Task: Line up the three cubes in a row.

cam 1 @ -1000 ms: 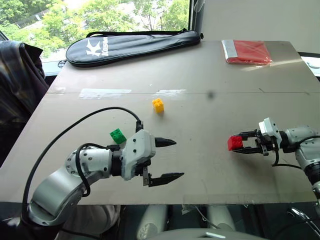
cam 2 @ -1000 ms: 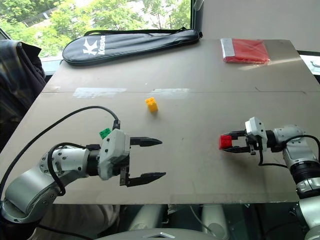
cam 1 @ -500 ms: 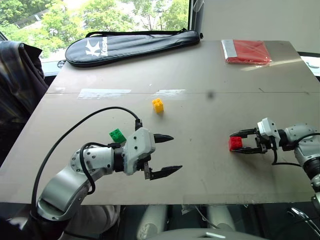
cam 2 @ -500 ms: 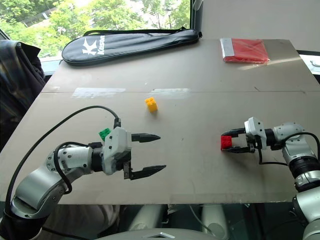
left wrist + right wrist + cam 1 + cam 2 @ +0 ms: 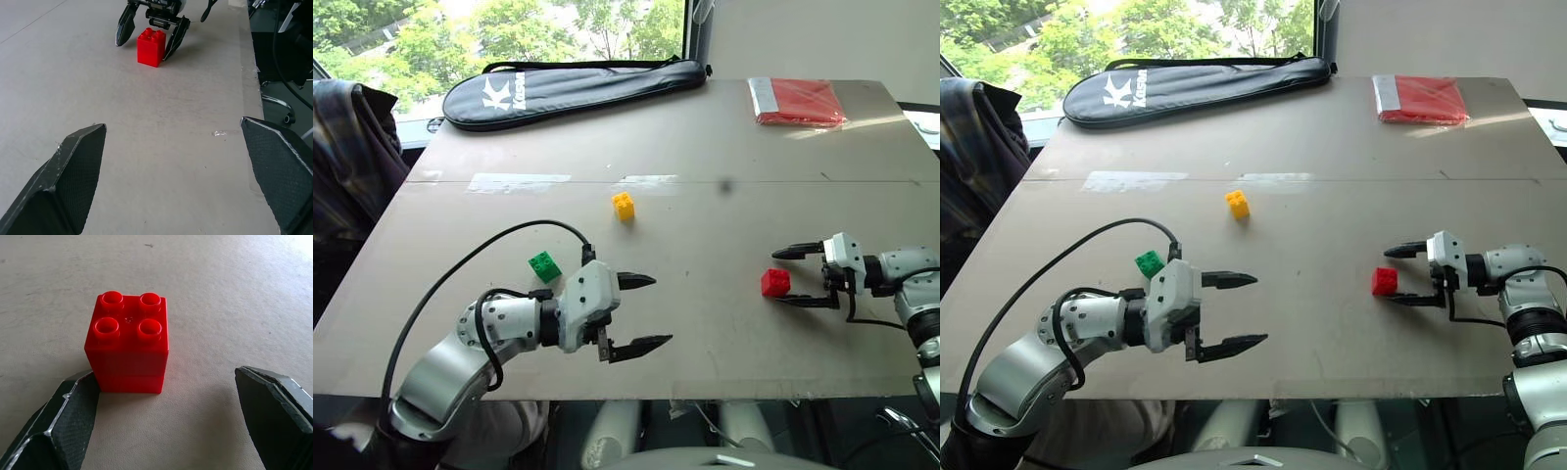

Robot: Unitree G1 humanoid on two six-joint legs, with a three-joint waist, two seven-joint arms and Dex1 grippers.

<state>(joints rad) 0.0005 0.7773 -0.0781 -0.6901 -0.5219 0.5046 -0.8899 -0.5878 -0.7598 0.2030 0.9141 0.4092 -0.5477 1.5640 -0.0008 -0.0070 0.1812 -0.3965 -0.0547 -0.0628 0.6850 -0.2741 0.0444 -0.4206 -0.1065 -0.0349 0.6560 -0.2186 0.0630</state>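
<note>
Left gripper (image 5: 641,313) is hovering nearest the front edge of the table (image 5: 724,225), fingers spread wide, holding nothing, pointing across toward the right side. Its arm is cut off at the bottom corner of the head views.

Green cube (image 5: 544,265) is sitting just behind that gripper's wrist, free on the table; the cable is looping close around it.

Right gripper (image 5: 781,277) is lying low at the right edge, jaws splayed, gripping nothing. Red cube (image 5: 775,283) is standing upright, studs up, between the fingertips. Head views are making it look clear of only the far finger. The right wrist view is showing more: one finger (image 5: 58,431) is sitting right against the cube's bottom corner, whether touching I cannot tell; the other is well apart. The left wrist view is catching the same red cube (image 5: 150,46) from across the table, bracketed by the right gripper's tips.

Yellow-orange cube (image 5: 623,206) is sitting alone mid-table, well apart from both others.

Farther back, a flat red packet (image 5: 796,101) is lying at the right and a black racket bag (image 5: 573,88) along the far left edge.
</note>
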